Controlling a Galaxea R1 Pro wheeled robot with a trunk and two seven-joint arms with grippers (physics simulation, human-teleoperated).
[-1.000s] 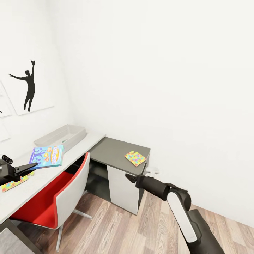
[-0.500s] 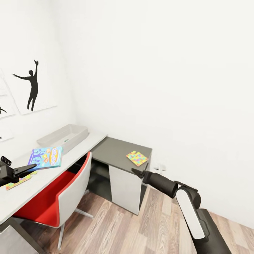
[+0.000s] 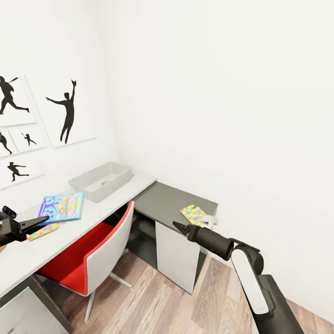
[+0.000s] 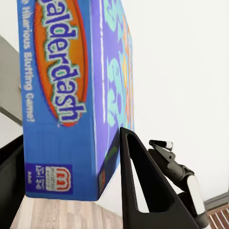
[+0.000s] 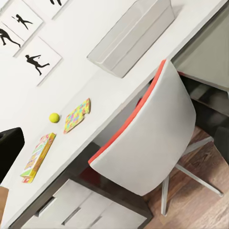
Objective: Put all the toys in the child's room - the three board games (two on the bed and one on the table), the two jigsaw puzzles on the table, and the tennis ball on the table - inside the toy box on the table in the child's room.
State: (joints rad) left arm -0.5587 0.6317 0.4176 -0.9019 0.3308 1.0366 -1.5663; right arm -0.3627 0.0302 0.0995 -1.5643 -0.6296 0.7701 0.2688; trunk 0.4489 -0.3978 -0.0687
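Child's room, white desk [image 3: 93, 215], red chair [image 3: 88, 260], sports silhouette posters [image 3: 69, 113]

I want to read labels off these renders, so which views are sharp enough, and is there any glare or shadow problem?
Left wrist view: the blue board game sits very close to the lens, its large lettering readable, the small print soft. Head view: even, flat light, no glare, the white wall nearly featureless, soft shadow under the table. Right wrist view: sharp, picture tilted, tennis ball casting a faint shadow.
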